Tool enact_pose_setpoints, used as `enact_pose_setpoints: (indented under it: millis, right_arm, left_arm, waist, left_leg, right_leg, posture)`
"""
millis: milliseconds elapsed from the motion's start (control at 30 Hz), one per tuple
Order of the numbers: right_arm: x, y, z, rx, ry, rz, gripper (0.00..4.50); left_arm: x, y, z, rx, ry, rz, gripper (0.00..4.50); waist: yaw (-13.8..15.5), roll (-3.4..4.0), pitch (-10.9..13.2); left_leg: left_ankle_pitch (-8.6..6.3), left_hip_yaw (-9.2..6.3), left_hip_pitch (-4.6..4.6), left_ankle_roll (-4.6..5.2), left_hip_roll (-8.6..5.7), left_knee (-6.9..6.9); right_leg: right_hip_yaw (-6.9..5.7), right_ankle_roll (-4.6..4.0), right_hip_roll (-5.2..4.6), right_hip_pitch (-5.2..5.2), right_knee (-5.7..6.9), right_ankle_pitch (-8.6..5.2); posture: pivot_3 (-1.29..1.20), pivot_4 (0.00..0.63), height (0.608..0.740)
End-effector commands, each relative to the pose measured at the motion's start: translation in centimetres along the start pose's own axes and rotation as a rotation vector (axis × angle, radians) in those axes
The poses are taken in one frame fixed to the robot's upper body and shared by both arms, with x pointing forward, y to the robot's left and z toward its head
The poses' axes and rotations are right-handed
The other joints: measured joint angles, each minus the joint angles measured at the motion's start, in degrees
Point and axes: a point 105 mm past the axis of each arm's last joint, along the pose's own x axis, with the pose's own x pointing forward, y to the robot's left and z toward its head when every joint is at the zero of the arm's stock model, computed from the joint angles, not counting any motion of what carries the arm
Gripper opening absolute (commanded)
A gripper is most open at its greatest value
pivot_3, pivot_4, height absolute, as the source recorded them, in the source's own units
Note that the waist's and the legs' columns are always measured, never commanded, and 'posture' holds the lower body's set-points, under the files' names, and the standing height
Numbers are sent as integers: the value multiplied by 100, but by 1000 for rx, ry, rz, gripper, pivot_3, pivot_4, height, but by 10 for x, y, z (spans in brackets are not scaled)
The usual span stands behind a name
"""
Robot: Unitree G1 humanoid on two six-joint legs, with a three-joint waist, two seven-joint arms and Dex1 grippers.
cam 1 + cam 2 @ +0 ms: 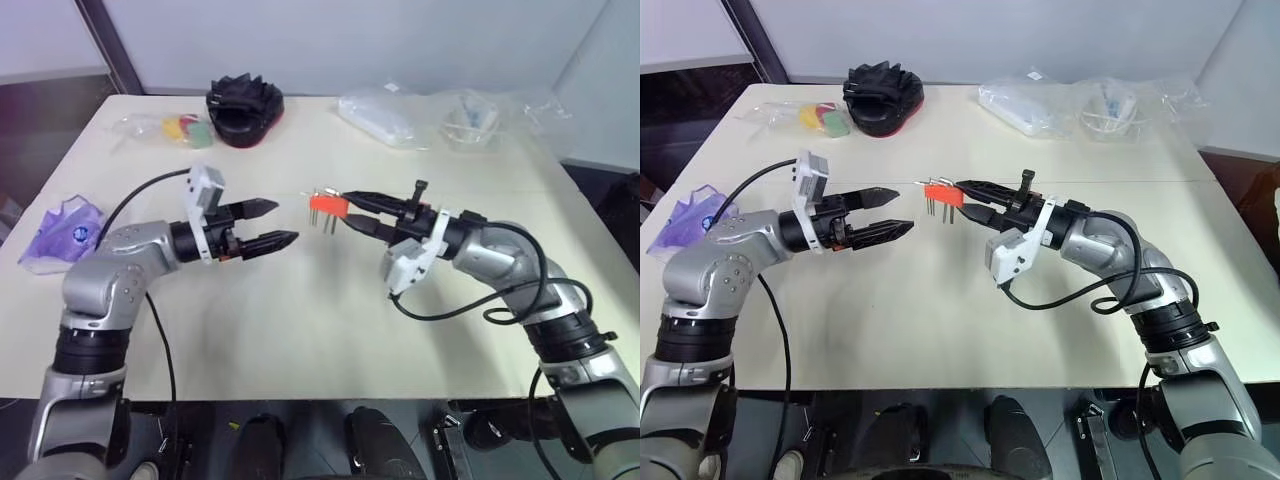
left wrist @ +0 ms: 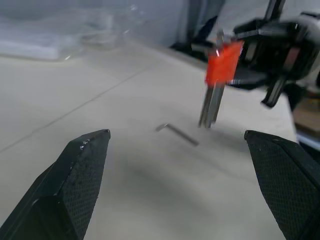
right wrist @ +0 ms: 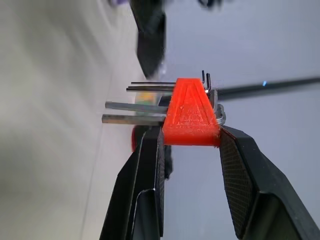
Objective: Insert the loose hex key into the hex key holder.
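Right gripper (image 3: 190, 150) clamped on hex key holder (image 3: 191, 117), held clear above table (image 1: 300, 330); left gripper (image 1: 268, 225) wide open, empty; loose hex key (image 2: 176, 133) flat on table beneath holder — thin, stiff, light, probably slippery: pinch mid-shank.

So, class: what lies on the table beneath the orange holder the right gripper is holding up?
The loose hex key lies flat on the bare table, beneath the hex key holder clamped in the right gripper. Nothing covers it.
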Motion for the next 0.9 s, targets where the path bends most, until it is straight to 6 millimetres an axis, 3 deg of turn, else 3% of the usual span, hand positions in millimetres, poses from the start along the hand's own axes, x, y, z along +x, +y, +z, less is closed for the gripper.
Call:
enact_pose_setpoints:
  millis: [33, 400, 800, 900]
  right_arm:
    - [-2, -27, 12, -89, -81, -75, 974]
    - [0, -36, 16, -100, -123, -72, 974]
    - [1, -31, 19, -73, -126, -42, 974]
    - [1, -29, 19, -67, -122, -31, 974]
  left_arm:
    - [9, -12, 22, 12, -47, -94, 4500]
    - [23, -28, 30, -1, -77, -182, 4500]
    - [31, -36, 39, -25, -138, -211, 4500]
    - [33, -36, 38, -30, -140, -209, 3635]
  waist:
    - [-7, 0, 0]
    - [0, 0, 0]
    - [1, 0, 0]
    - [1, 0, 0]
  left_leg:
    - [0, 0, 0, 0, 0, 1]
    - [3, -1, 3, -4, 4, 2]
    - [3, -1, 3, -5, 4, 6]
    - [3, -1, 3, -5, 4, 6]
  right_leg:
    - [0, 0, 1, 0, 1, 0]
    - [2, 0, 3, 1, 4, 0]
    - [2, 0, 2, 3, 4, 0]
    - [2, 0, 3, 4, 4, 0]
  posture:
    - [0, 150, 740]
    - [0, 150, 740]
    - [0, 150, 740]
    - [0, 150, 740]
